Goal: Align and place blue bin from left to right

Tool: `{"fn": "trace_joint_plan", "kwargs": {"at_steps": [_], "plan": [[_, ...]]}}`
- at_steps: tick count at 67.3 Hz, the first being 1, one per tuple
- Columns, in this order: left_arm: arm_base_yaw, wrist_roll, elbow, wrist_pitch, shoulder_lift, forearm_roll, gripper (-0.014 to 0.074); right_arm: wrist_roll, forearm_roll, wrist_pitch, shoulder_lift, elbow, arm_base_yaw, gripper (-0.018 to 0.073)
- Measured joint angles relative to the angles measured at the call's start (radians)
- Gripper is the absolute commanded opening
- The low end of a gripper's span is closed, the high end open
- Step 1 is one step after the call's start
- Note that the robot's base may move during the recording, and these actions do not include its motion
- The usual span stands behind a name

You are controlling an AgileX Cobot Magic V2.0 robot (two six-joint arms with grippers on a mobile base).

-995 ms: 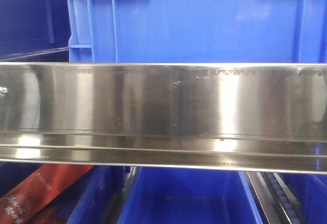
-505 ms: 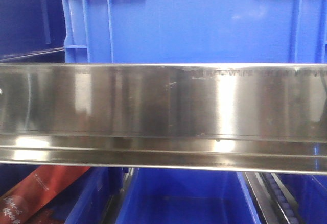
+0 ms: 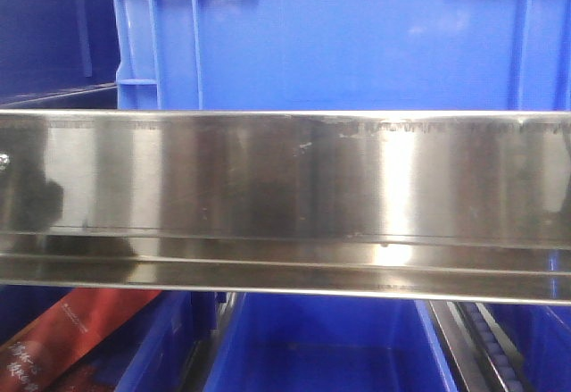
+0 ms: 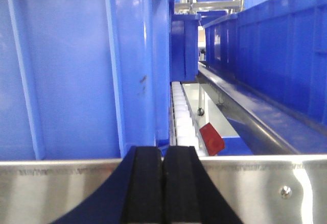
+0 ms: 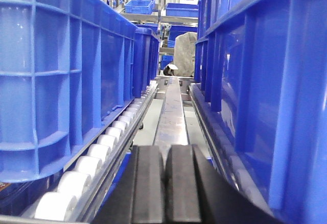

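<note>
I'm nudging the blue bin (image 3: 357, 39) rightward again — its left edge is shifting back; both claws (image 4: 163, 183) (image 5: 166, 183) pressed together, empty — alignment ongoing.

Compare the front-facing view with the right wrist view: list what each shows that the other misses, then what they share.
Only the front-facing view shows the steel rail head-on, the blue bin behind it, and a red package below. Only the right wrist view shows the shut right hand, white rollers, a centre steel strip and distant shelves with bins. Both show blue ribbed crate walls.
</note>
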Motion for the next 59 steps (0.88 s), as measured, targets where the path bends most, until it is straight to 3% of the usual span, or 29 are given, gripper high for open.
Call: {"fn": "trace_joint_plan", "kwargs": {"at_steps": [59], "plan": [[0.000, -0.010, 0.002, -0.013, 0.000, 0.006, -0.0111, 0.000, 0.000, 0.000, 0.000, 0.000, 0.000, -0.0080]]}}
